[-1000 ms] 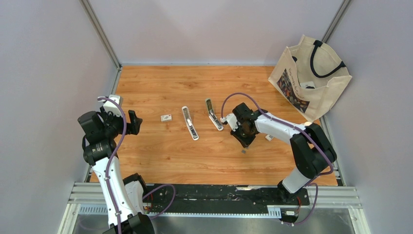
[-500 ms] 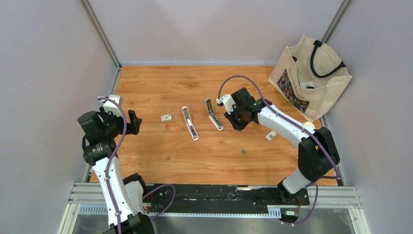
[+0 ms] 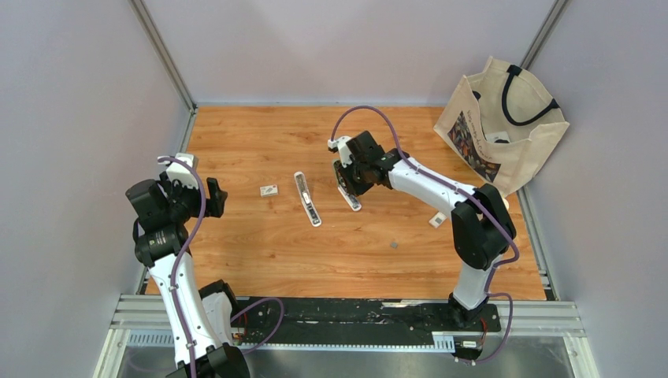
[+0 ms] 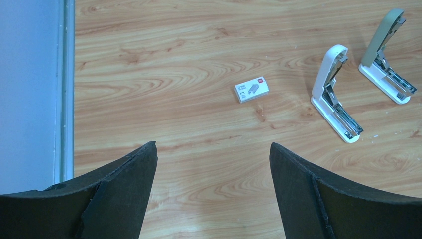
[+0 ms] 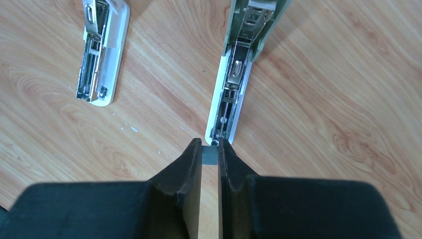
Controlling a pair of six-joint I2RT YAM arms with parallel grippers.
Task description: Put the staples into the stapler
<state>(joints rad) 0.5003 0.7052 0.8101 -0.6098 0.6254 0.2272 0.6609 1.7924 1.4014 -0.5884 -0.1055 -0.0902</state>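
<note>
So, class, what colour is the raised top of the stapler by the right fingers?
The stapler top is pale green, clearest in the left wrist view.

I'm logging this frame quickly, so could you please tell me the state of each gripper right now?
Left gripper: open, holding nothing.
Right gripper: shut on the staples.

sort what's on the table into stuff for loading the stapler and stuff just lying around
For the job: staples, pinched in the right gripper; green stapler, open.
Lying about: white stapler; small white box; tote bag.
</note>
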